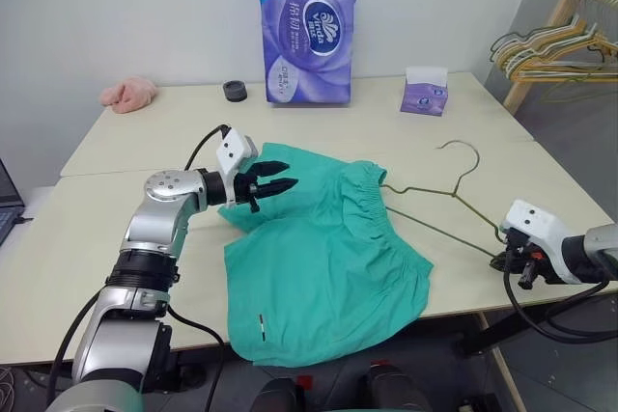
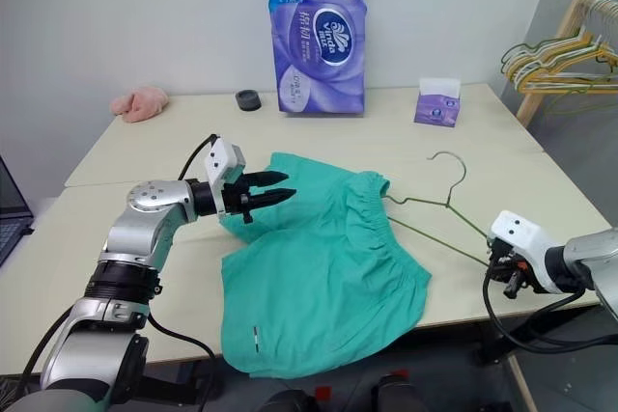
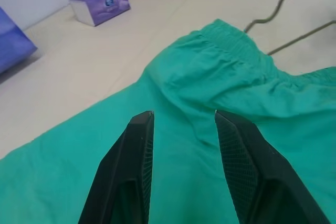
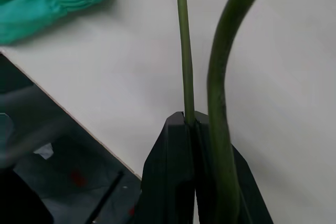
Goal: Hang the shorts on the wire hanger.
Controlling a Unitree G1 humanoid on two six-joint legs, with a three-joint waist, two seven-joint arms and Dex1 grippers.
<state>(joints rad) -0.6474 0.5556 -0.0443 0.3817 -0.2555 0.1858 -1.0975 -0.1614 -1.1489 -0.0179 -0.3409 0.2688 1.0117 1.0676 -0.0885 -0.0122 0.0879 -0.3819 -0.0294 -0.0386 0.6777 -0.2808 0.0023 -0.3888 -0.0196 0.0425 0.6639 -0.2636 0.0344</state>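
- Progress check: my right gripper point(image 4: 195, 121) is clamped tight on one corner of the thin olive-grey wire hanger point(image 1: 454, 202), out at the table's point(image 1: 116, 267) right front edge.
- The teal-green cloth shorts point(image 1: 323, 262) with the gathered elastic waistband lie flat mid-table, hems drooping over the front edge. Part of the hanger's wire disappears under the waistband, so I'd call it started but nowhere near hung.
- My left gripper point(image 1: 276, 176) hovers over the shorts' far-left corner, fingers point(image 3: 239, 150) partly apart, nothing between them.
- Still left, I reckon: grab the cloth and work it properly onto the wire.
- The hanger lies flat, long axis running left-right across the table, hook curling toward the far side.
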